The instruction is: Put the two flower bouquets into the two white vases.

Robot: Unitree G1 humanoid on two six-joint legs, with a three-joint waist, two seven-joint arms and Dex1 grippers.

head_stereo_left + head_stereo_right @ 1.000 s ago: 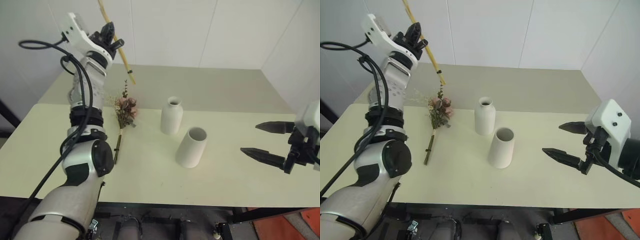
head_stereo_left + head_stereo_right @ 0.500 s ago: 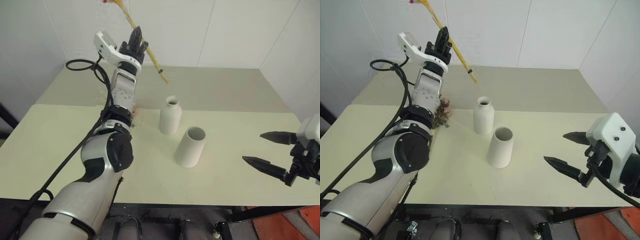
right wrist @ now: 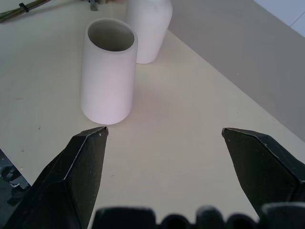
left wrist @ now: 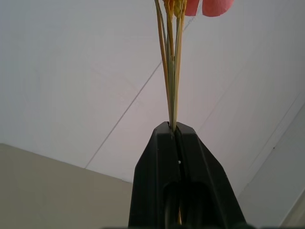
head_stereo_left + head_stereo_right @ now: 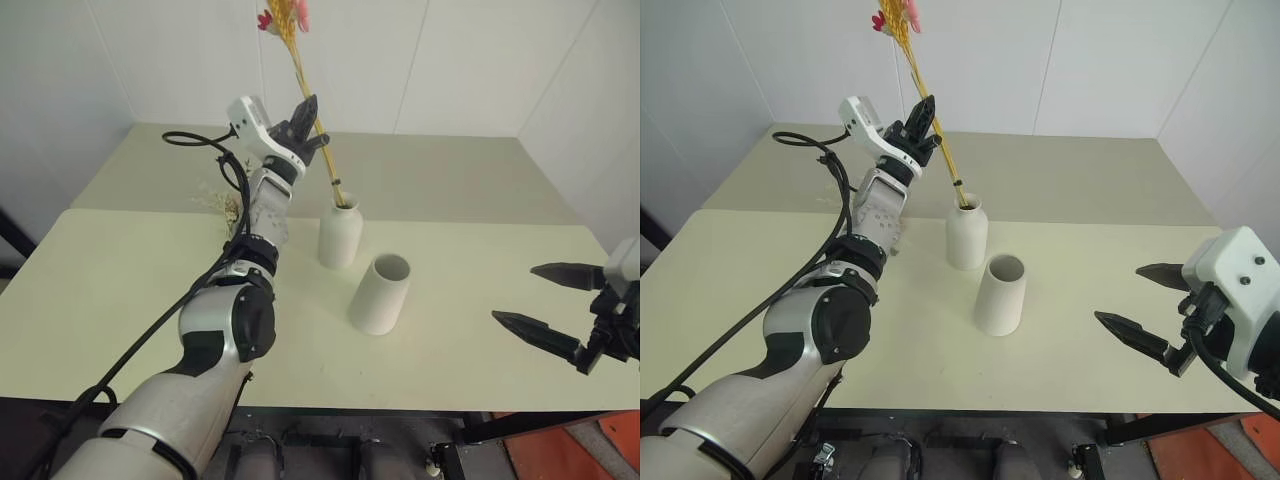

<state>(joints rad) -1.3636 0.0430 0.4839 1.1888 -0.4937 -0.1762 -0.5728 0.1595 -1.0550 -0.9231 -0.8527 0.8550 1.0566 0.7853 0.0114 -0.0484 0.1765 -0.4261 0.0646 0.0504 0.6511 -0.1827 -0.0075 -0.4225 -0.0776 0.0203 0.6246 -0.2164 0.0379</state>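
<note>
Right gripper point(image 5: 560, 300), nearest, hangs over the desk point(image 5: 120, 290) with fingers spread apart, holding nothing. Beyond it the wide-mouthed white vase point(image 5: 381, 294) stands empty. Just behind stands the bottle-shaped white vase point(image 5: 340, 232), the lower tip of the yellow-orange dried stalks point(image 5: 312, 120) at its mouth. Left gripper point(image 5: 306, 112) is clamped on those stalks. The rose bouquet point(image 5: 228, 203) lies farther left, partly hidden by the arm.

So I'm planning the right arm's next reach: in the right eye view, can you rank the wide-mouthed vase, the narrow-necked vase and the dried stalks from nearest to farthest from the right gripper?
1. Wide-mouthed vase: on the table, to the left of the right gripper, nearest.
2. Narrow-necked vase: just behind the first and farther left.
3. Dried stalks: held up by the left gripper, lower ends at that vase's mouth.
</note>
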